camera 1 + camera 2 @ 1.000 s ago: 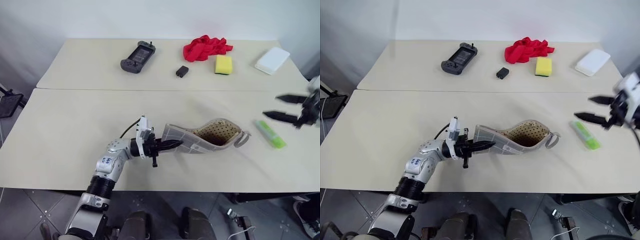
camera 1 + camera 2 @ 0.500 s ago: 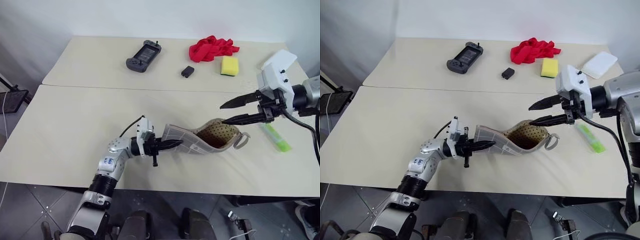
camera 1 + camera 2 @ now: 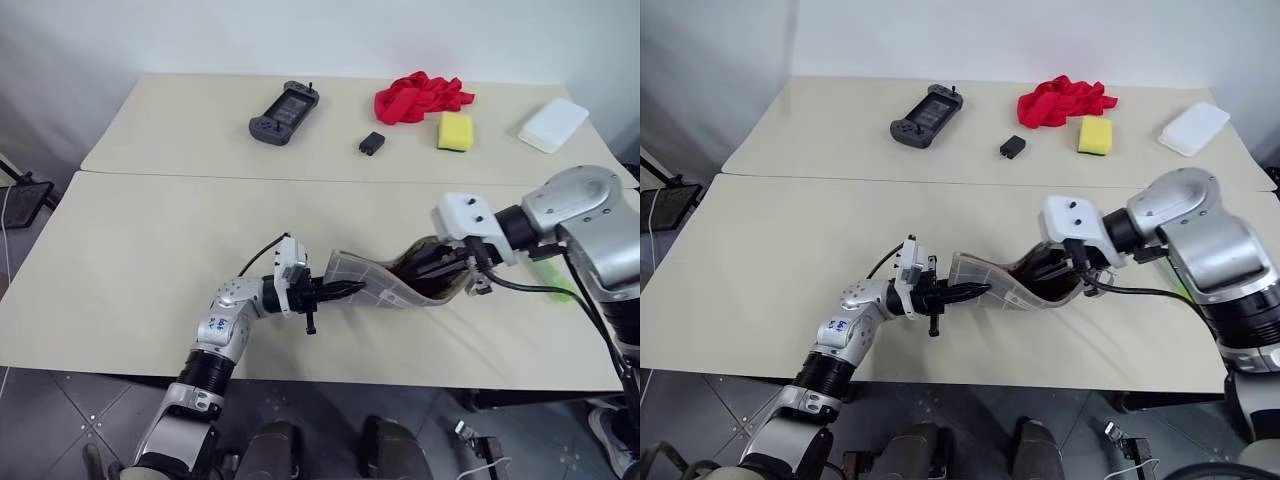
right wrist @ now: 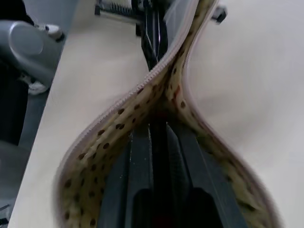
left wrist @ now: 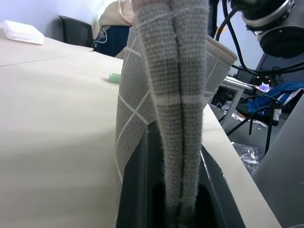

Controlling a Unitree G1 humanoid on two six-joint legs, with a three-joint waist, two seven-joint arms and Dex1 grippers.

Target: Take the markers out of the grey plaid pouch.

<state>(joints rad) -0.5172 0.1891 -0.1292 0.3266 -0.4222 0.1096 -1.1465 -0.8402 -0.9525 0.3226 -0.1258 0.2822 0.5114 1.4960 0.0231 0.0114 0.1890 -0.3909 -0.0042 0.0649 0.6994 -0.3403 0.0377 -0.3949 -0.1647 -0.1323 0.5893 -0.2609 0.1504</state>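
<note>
A: What is sitting on the pale beige counter (image 3: pixel 150 260), going from the left?

B: The left tool (image 3: pixel 345 289) is pinching the closed end of the flat grey plaid fabric pouch (image 3: pixel 375 281), its black fingers pressed together on the cloth. The pouch is lying near the front edge, sagging in the middle, with its open mouth facing right.

A: And what is inside that pouch?

B: The right tool (image 3: pixel 432 268) is reaching into the mouth, between the tan dotted lining walls. Its fingers (image 4: pixel 142 166) are lying close together in the right wrist view, with only a narrow dark slot between them. I cannot tell whether they are gripping anything, and I cannot make out a marker in there.

A: Where are the markers, then?

B: One slim pale green marker (image 3: pixel 560 290) is lying on the counter just right of the pouch, mostly hidden behind the right arm.

A: What is one camera giving that the others are not?

B: The left wrist view is showing the pouch's seam clamped upright between the left fingers (image 5: pixel 137 190). The head views are showing the far counter: a dark grey handheld game controller (image 3: pixel 279 112), a small black block (image 3: pixel 371 143), a crumpled bright red cloth (image 3: pixel 420 95), a yellow sponge block (image 3: pixel 454 130) and a flat white box (image 3: pixel 553 123).
</note>
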